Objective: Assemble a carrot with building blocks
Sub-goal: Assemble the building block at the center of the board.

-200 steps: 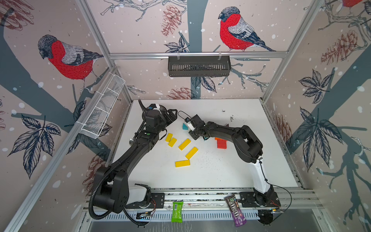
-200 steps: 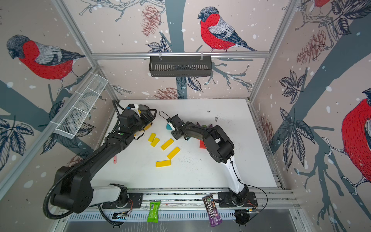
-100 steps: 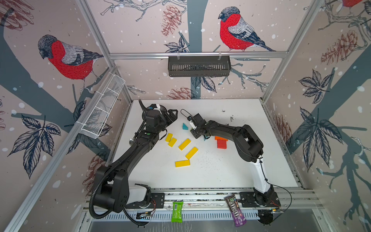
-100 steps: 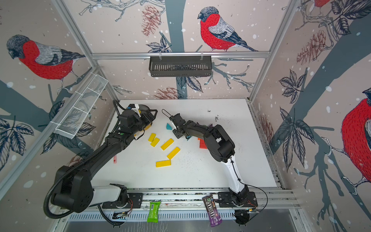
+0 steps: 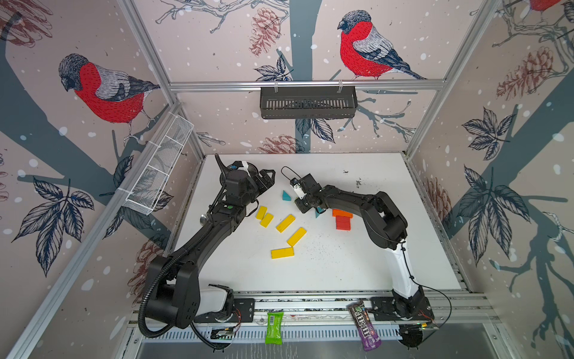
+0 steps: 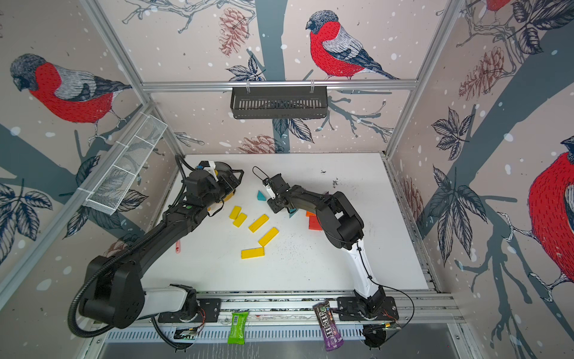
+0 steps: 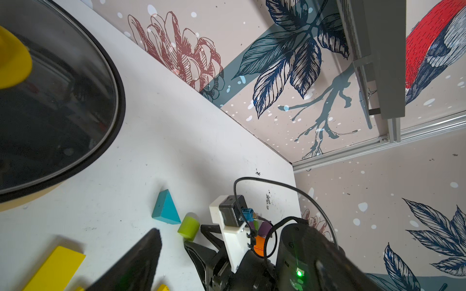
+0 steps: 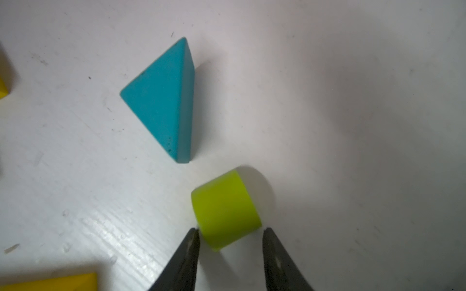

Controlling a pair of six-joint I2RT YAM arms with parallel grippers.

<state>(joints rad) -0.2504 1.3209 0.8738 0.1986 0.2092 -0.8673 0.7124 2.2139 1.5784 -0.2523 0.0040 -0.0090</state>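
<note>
Low, right pincer point(image 8: 230, 229) straddles lime block point(image 8: 224, 206).

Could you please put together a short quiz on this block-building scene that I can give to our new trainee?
1. True or false: in the right wrist view, the teal triangle touches the lime-green block.
2. What sits between the fingertips of the right gripper? A: a yellow bar. B: the lime-green block. C: the teal triangle.
3. How many yellow bars lie on the white table in both top views?
Key: 1, false: a strip of table shows between them. 2, B. 3, five.
</note>
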